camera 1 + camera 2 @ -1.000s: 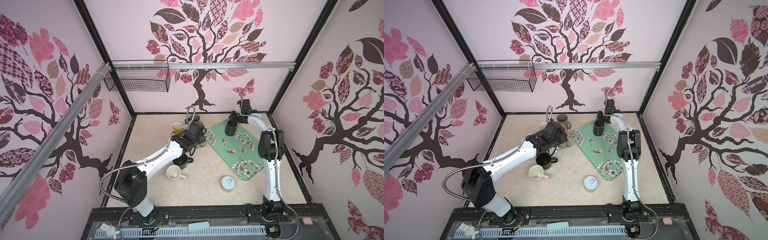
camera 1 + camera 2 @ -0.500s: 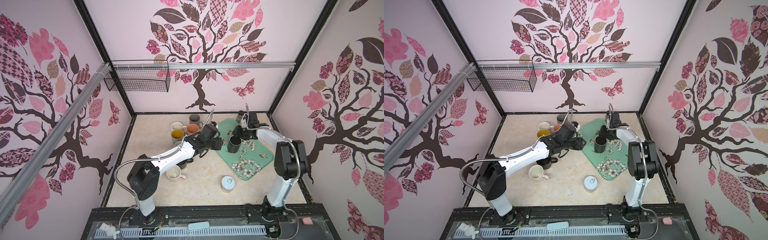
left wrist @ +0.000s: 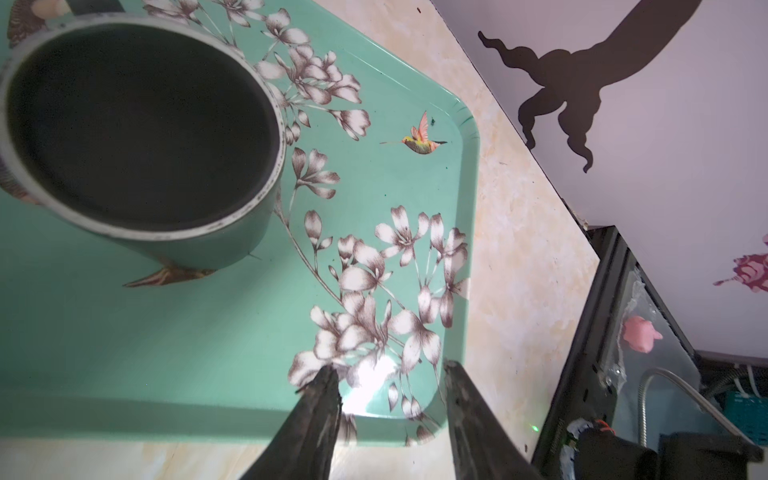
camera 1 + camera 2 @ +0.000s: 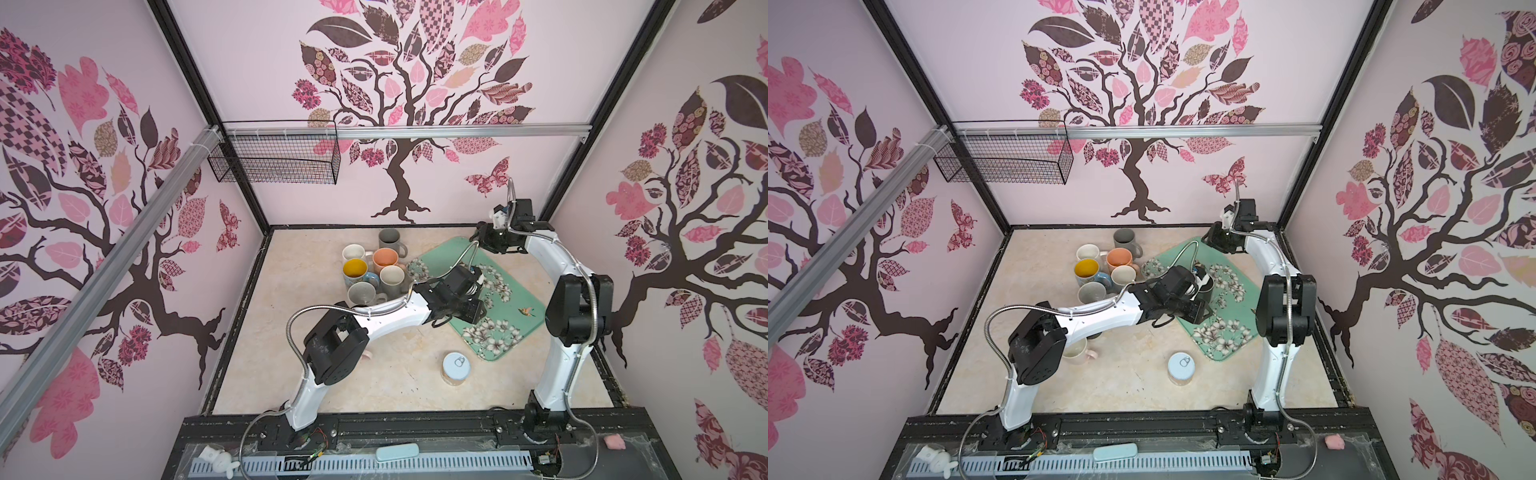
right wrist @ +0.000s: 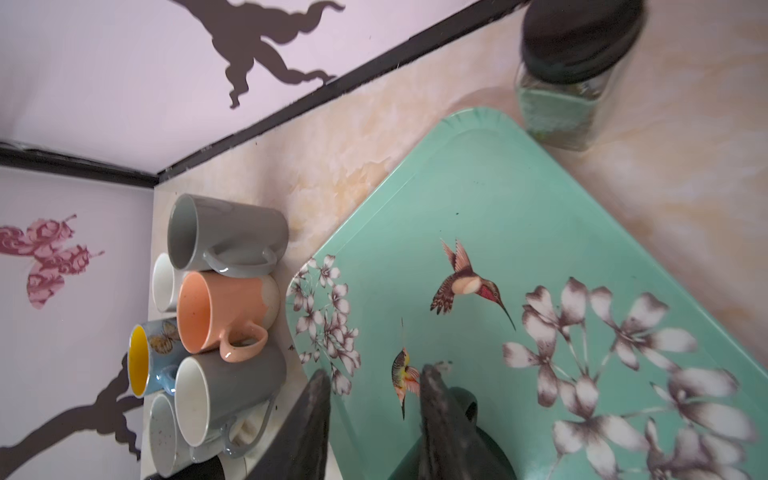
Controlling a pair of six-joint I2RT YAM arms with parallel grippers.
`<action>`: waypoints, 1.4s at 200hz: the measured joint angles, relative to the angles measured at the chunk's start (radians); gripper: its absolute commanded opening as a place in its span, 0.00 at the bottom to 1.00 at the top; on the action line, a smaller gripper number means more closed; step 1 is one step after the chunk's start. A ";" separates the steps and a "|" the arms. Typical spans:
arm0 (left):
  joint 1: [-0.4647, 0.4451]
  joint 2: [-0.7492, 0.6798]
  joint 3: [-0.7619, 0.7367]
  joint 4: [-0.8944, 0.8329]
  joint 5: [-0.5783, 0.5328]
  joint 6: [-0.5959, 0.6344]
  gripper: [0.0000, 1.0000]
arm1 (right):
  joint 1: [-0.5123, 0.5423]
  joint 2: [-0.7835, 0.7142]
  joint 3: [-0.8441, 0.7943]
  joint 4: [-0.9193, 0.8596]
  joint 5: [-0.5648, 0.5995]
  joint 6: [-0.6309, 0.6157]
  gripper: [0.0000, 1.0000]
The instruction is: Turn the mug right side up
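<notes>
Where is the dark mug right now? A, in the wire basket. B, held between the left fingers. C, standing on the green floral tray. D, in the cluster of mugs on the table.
C: in the left wrist view the dark mug stands mouth up on the green floral tray, clear of the left fingers.

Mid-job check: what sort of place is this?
Probably a staged robot test booth, not a real kitchen: decal walls in a black frame, mugs and a tray on a marble-look table.
</notes>
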State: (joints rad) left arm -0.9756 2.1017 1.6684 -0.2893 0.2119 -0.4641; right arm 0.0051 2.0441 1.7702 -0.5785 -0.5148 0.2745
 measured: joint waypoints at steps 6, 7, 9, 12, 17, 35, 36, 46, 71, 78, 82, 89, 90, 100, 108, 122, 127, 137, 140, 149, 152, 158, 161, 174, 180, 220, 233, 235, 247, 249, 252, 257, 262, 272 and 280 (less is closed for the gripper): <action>0.000 0.016 0.010 0.006 0.001 -0.004 0.45 | 0.000 0.028 0.014 -0.026 -0.011 -0.017 0.36; 0.000 0.021 0.013 0.008 0.000 -0.005 0.46 | 0.000 0.031 0.015 -0.029 -0.013 -0.019 0.36; 0.000 0.025 0.016 0.010 0.000 -0.006 0.46 | 0.000 0.039 0.018 -0.037 -0.016 -0.025 0.36; 0.001 0.035 0.023 0.013 0.001 -0.008 0.46 | 0.000 0.051 0.024 -0.049 -0.020 -0.031 0.36; 0.002 0.048 0.032 0.018 0.001 -0.012 0.46 | 0.001 0.074 0.031 -0.071 -0.027 -0.043 0.36; 0.006 0.092 0.064 0.026 0.003 -0.032 0.47 | 0.003 0.135 0.058 -0.136 -0.045 -0.074 0.35; 0.006 0.093 0.065 0.026 0.003 -0.032 0.47 | 0.003 0.138 0.058 -0.137 -0.046 -0.075 0.35; 0.008 0.109 0.072 0.034 0.003 -0.042 0.47 | 0.004 0.158 0.061 -0.162 -0.053 -0.088 0.35; 0.027 0.120 0.072 0.033 0.003 -0.068 0.47 | 0.003 0.166 0.061 -0.205 -0.055 -0.103 0.34; 0.036 0.120 0.072 0.034 0.005 -0.075 0.47 | 0.003 0.166 0.061 -0.210 -0.054 -0.107 0.34; 0.042 0.120 0.072 0.035 0.006 -0.079 0.47 | 0.003 0.166 0.061 -0.213 -0.052 -0.109 0.34; 0.055 0.119 0.072 0.038 0.010 -0.087 0.47 | 0.003 0.166 0.061 -0.223 -0.045 -0.114 0.34; 0.057 0.119 0.072 0.038 0.010 -0.087 0.47 | 0.003 0.166 0.061 -0.224 -0.044 -0.114 0.34; 0.078 0.119 0.071 0.039 0.011 -0.095 0.47 | 0.000 0.166 0.061 -0.237 -0.036 -0.117 0.34; 0.093 0.119 0.071 0.039 0.012 -0.102 0.48 | 0.000 0.166 0.060 -0.241 -0.031 -0.118 0.33; 0.117 0.114 0.060 0.039 0.014 -0.112 0.48 | 0.000 0.166 0.054 -0.235 -0.031 -0.117 0.33; 0.126 0.110 0.052 0.041 0.021 -0.113 0.47 | 0.000 0.164 0.050 -0.229 -0.030 -0.116 0.32; 0.133 0.097 0.033 0.040 0.022 -0.116 0.48 | 0.000 0.161 0.035 -0.213 -0.030 -0.113 0.32; 0.134 0.093 0.027 0.040 0.021 -0.117 0.48 | -0.001 0.159 0.030 -0.208 -0.031 -0.113 0.32; 0.135 0.082 0.014 0.037 0.017 -0.119 0.48 | -0.003 0.149 0.005 -0.188 -0.031 -0.105 0.32; 0.135 0.079 0.011 0.037 0.017 -0.119 0.48 | -0.003 0.145 -0.004 -0.182 -0.031 -0.103 0.32; 0.136 0.073 0.005 0.036 0.016 -0.120 0.48 | -0.004 0.135 -0.023 -0.171 -0.031 -0.097 0.32; 0.136 0.072 0.003 0.034 0.016 -0.121 0.48 | -0.005 0.130 -0.031 -0.166 -0.031 -0.095 0.32; 0.133 0.062 -0.004 0.031 0.014 -0.123 0.48 | -0.005 0.107 -0.070 -0.146 -0.022 -0.087 0.32; 0.131 0.057 -0.010 0.031 0.013 -0.124 0.48 | -0.006 0.095 -0.088 -0.138 -0.015 -0.084 0.32; 0.133 0.029 -0.032 0.018 0.010 -0.131 0.48 | -0.011 0.013 -0.201 -0.087 0.048 -0.071 0.30; 0.138 0.022 -0.035 0.015 0.007 -0.130 0.48 | -0.014 -0.018 -0.245 -0.067 0.072 -0.068 0.30; 0.139 0.021 -0.036 0.015 0.006 -0.130 0.48 | -0.015 -0.023 -0.251 -0.066 0.076 -0.068 0.30; 0.148 0.014 -0.039 0.015 -0.004 -0.126 0.48 | -0.019 -0.047 -0.285 -0.055 0.097 -0.068 0.30; 0.150 0.014 -0.039 0.015 -0.006 -0.126 0.48 | -0.019 -0.051 -0.290 -0.053 0.100 -0.067 0.30; 0.152 0.012 -0.041 0.016 -0.009 -0.126 0.48 | -0.020 -0.056 -0.297 -0.052 0.103 -0.067 0.30; 0.157 0.010 -0.043 0.016 -0.015 -0.124 0.48 | -0.021 -0.065 -0.310 -0.051 0.108 -0.064 0.30; 0.162 0.008 -0.048 0.019 -0.023 -0.123 0.48 | -0.021 -0.072 -0.322 -0.053 0.112 -0.064 0.30; 0.172 0.005 -0.056 0.020 -0.034 -0.121 0.48 | -0.021 -0.085 -0.344 -0.056 0.114 -0.059 0.30; 0.180 0.005 -0.066 0.027 -0.046 -0.121 0.48 | -0.019 -0.096 -0.363 -0.058 0.113 -0.055 0.30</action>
State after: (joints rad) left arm -0.7952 2.1063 1.6028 -0.2626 0.1661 -0.5850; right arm -0.0139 1.9480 1.4071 -0.6365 -0.4015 0.2199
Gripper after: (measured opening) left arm 0.483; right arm 0.301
